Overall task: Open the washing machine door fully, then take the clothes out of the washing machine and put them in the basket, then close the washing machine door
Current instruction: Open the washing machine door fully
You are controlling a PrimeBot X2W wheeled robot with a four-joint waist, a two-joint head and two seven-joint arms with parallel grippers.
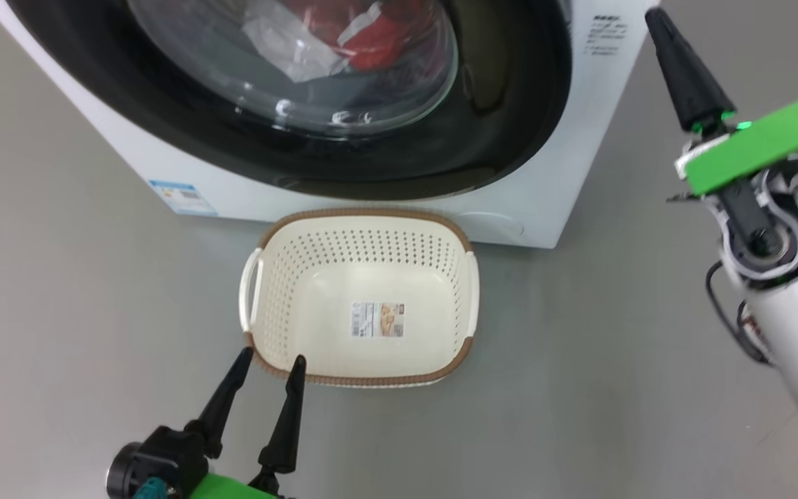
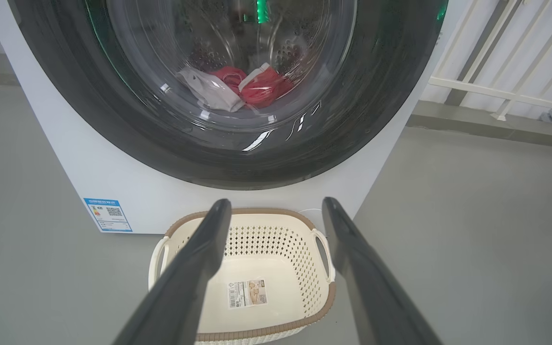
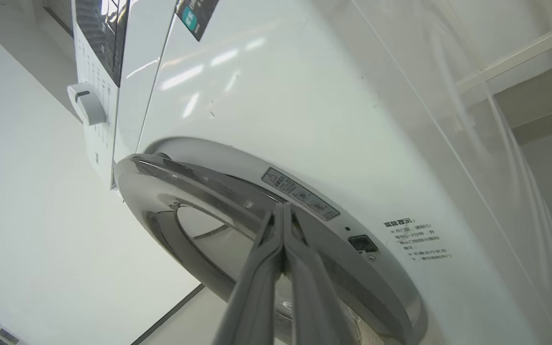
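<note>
The right end effector (image 3: 281, 211), its long dark fingers pressed together, aims its tip at the edge of the large round glossy black-rimmed door (image 1: 510, 104) of the big white front-loading washing machine (image 1: 551, 180). I cannot tell whether it is touching. I judge it should hook behind that rim and follow the hinge's arc wide. The bright red and white clothes (image 2: 252, 86) lie behind the glass. The left end effector (image 1: 272, 357) hovers spread at the near rim of the empty cream perforated plastic basket (image 1: 364, 215).

Bright, door (image 2: 257, 165) glare, perhaps edge distortion
</note>
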